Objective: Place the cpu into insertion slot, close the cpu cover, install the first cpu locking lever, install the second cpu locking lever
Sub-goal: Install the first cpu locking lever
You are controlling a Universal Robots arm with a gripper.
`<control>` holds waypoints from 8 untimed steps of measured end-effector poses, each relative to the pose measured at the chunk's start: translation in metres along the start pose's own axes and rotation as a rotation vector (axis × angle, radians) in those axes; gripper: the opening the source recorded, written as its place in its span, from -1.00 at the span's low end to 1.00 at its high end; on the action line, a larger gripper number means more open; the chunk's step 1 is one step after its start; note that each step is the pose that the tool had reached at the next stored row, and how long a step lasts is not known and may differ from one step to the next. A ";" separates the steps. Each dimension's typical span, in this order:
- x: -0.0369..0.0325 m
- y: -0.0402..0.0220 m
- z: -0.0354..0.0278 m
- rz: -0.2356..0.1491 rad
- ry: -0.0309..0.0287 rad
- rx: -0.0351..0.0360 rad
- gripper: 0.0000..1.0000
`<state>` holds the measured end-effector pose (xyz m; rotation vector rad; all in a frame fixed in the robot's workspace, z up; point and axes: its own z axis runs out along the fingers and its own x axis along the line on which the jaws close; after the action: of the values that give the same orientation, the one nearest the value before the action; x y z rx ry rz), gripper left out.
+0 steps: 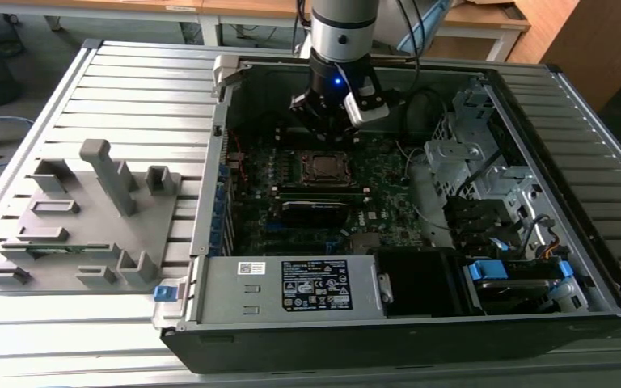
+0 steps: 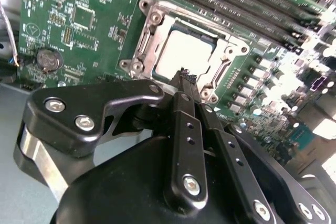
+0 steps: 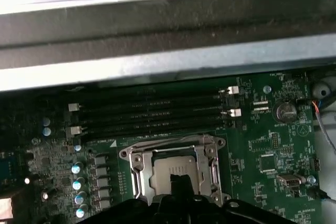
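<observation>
The cpu (image 2: 184, 56) lies flat in the insertion slot (image 3: 126, 154) on the green motherboard, its pale metal top showing through the window of the cpu cover (image 2: 223, 64). The silver cover frame lies down around the chip (image 3: 165, 169). My gripper (image 2: 184, 74) hangs just above the socket's near edge, fingers pressed together with nothing between them. In the exterior view the gripper (image 1: 327, 129) sits inside the open computer case, right above the socket (image 1: 322, 167). Whether the locking levers are latched I cannot make out.
Long black memory sticks (image 3: 152, 111) run beside the socket, next to the case's metal wall (image 3: 157, 24). A coin battery (image 2: 46, 59) sits on the board. A grey fixture tray (image 1: 84, 218) stands at the exterior view's left, a power supply (image 1: 289, 283) in front, a drive cage (image 1: 483, 178) on the right.
</observation>
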<state>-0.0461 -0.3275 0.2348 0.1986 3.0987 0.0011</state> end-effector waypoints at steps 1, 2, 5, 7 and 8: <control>0.0000 -0.0004 0.0000 0.000 -0.0003 0.0026 -0.80; -0.0001 -0.0007 -0.0001 0.000 -0.0004 0.0043 -0.80; -0.0002 -0.0012 -0.0001 -0.001 -0.0006 0.0060 -0.80; -0.0002 -0.0016 -0.0001 -0.002 -0.0007 0.0063 -0.80; -0.0002 -0.0017 -0.0001 -0.002 -0.0007 0.0063 -0.80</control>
<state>-0.0461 -0.3292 0.2349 0.1951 3.0987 -0.0087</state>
